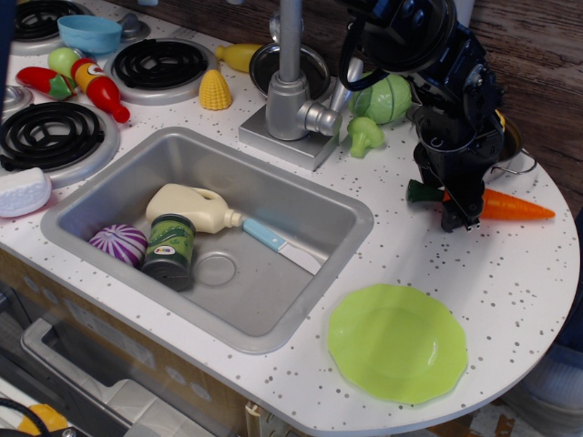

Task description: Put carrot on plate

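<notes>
The orange carrot (515,207) with its dark green stub (418,191) lies on the white speckled counter at the right, tip pointing right. My black gripper (458,208) is down over the carrot's thick end, just right of the stub. One dark finger (454,218) stands in front of the carrot; the other is hidden behind it. I cannot tell how far the jaws are closed. The lime-green scalloped plate (397,342) lies empty near the counter's front edge, below and left of the carrot.
A steel sink (91,187) holds a cream bottle, a green can, a purple onion and a blue-handled knife. The faucet (291,91), a cabbage (383,98) and broccoli (364,135) stand behind. A steel pot (510,146) is right behind my arm. Burners, corn and other toys are at the left.
</notes>
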Robot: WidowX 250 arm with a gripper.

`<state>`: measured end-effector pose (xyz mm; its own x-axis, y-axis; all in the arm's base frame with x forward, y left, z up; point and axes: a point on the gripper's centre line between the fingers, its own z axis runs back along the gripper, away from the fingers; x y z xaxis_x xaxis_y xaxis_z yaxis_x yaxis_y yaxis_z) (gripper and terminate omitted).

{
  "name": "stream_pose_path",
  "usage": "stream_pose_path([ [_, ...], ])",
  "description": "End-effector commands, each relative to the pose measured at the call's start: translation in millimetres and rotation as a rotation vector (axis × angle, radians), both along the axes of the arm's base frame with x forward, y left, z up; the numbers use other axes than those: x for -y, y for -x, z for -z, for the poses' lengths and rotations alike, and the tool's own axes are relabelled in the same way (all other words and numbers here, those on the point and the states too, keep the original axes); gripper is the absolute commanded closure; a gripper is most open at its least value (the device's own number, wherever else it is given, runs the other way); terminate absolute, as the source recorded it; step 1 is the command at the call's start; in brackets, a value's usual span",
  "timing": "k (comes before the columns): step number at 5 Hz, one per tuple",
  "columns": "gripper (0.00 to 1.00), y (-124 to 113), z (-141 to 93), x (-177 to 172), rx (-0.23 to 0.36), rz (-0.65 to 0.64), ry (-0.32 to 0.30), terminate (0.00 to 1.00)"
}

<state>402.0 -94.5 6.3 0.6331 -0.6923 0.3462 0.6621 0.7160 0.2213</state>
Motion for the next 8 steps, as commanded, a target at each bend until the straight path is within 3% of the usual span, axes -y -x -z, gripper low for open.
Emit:
stream_pose_path([
  [1, 1.0, -7.0, -9.0, 2.8, 0.016, -0.053, 0.021, 0.0],
  [2, 1.0, -5.5, -9.7, 4.1, -0.003, -0.075, 0.031, 0.0],
  [3, 1.0, 4.7, -16.9, 2.1, -0.06, -0.123, 0.022, 0.0],
  [4, 1.0, 18.8, -41.9, -4.6, -0.121, -0.2, -0.047, 0.0],
  [5, 1.0, 39.8, -60.3, -12.5, -0.175, -0.211, -0.082, 0.0],
  [6, 1.0, 65.1, -76.6, -13.2, -0.246, -0.282, -0.067, 0.0],
  [7, 1.0, 95.6, -78.4, -6.0, -0.334, -0.374, -0.044, 0.0],
  [8, 1.0, 119.3, -72.1, 1.0, -0.378, -0.563, -0.114, 0.0],
])
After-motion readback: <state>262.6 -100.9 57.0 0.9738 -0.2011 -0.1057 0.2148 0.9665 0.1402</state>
